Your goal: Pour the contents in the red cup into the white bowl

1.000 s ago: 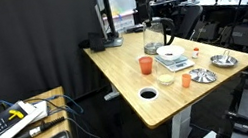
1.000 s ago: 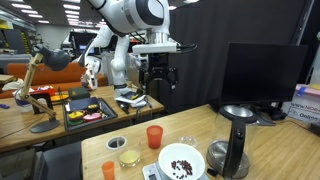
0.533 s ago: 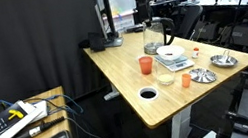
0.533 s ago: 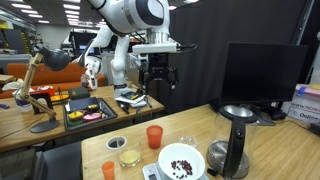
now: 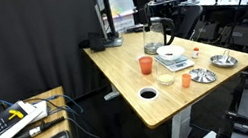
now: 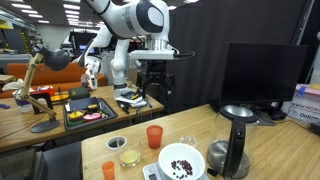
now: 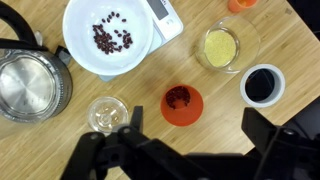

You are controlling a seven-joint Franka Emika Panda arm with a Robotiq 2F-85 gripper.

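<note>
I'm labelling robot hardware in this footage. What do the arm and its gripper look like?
The arm is glossy white, with rounded, bulbous segments and dark joint rings. The gripper is black and boxy, with two dark fingers. No markings are legible.

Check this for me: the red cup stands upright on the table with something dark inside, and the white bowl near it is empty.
One thing is wrong. The white bowl is not empty: the wrist view shows a scatter of small dark red pieces in it. The rest holds: the red cup stands upright on the table with something dark inside.
</note>
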